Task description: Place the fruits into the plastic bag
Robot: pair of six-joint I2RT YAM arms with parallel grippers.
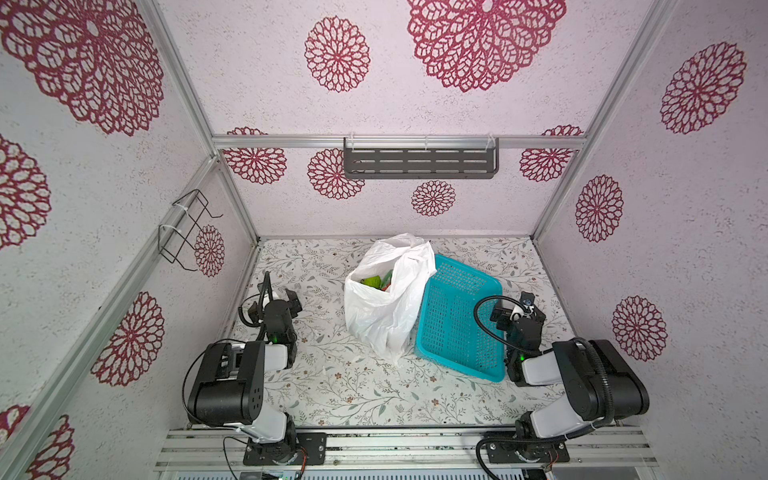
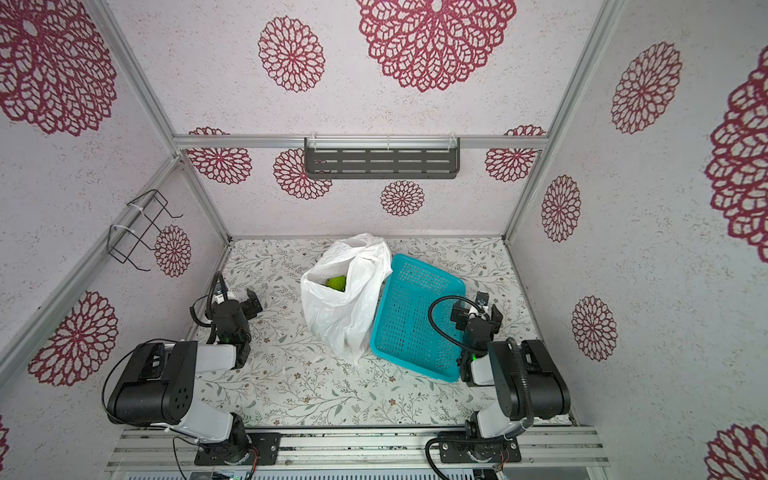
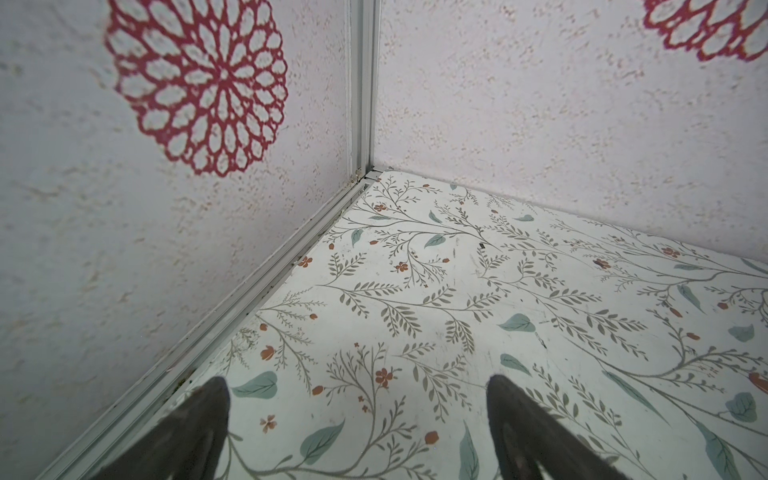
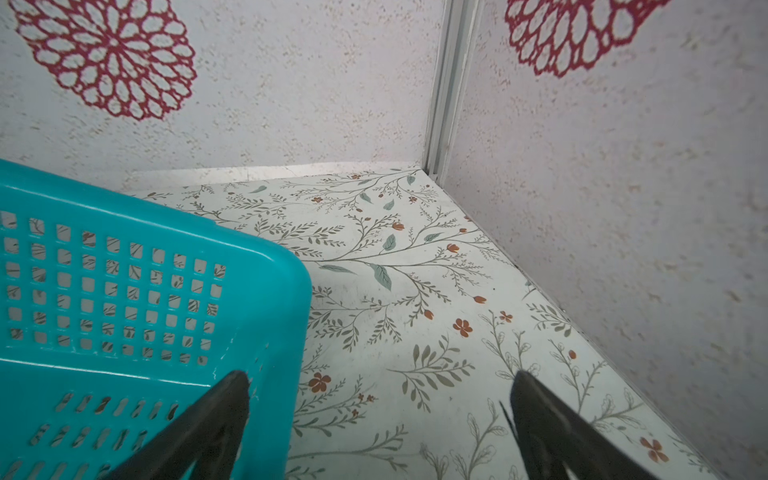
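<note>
Floral-papered walls enclose the leaf-patterned counter [image 1: 353, 390]. Near its middle stands the plastic bag [image 1: 384, 316], mouth open, with the fruits [image 1: 376, 281] inside; green shows in both top views. Against the bag lies the teal basket [image 1: 459, 324]. By the left wall the left pincer [image 3: 357, 388] hangs wide and empty. The right pincer [image 4: 380, 380] gapes wide, empty, over the basket's corner.

Pale textured walls [image 1: 257, 83] with crimson lace-like flower medallions [image 1: 337, 54] stand in silver aluminium frame rails [image 1: 282, 142]. A dark grey slotted metal shelf [image 1: 420, 164] hangs from the back rail, and a black wire rack [image 1: 185, 230] from a side one. The white counter [image 1: 353, 395] bears a leafy sprig print.
</note>
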